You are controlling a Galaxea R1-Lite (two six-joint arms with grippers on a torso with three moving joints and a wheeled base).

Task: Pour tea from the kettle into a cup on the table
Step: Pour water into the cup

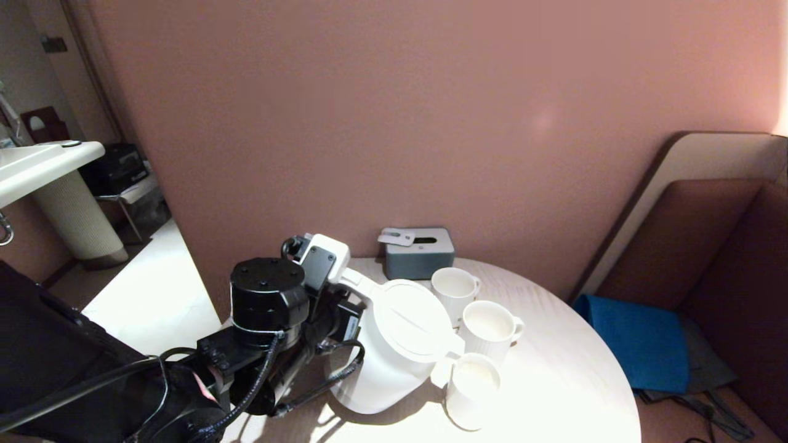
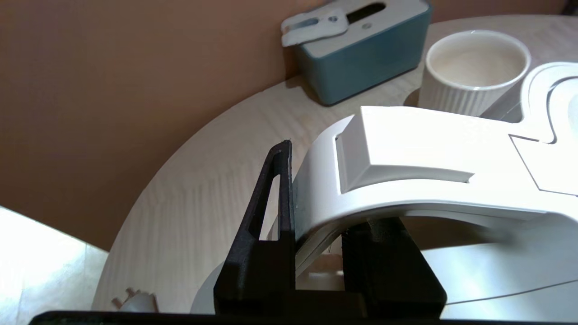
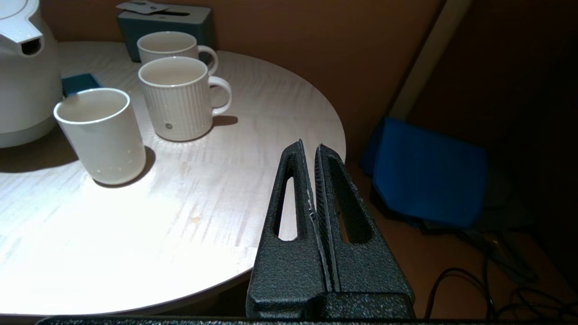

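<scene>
The white kettle (image 1: 400,344) is held just above the round pale table (image 1: 566,394), its lid facing up. Its small spout (image 1: 452,354) points at the nearest of three white cups (image 1: 471,387). My left gripper (image 2: 332,185) is shut on the kettle's loop handle (image 2: 406,167), one black finger (image 2: 275,194) on each side. No stream of tea shows, and I cannot make out liquid in the cups. The other two cups (image 1: 490,329) (image 1: 454,289) stand in a row behind the first. My right gripper (image 3: 309,146) is shut on nothing, low beside the table's edge.
A grey tissue box (image 1: 418,251) sits at the back of the table against the pink wall. A small dark blue flat thing (image 3: 79,83) lies between the kettle (image 3: 22,67) and the nearest cup (image 3: 101,135). A blue cushion (image 1: 637,341) lies on the seat to the right.
</scene>
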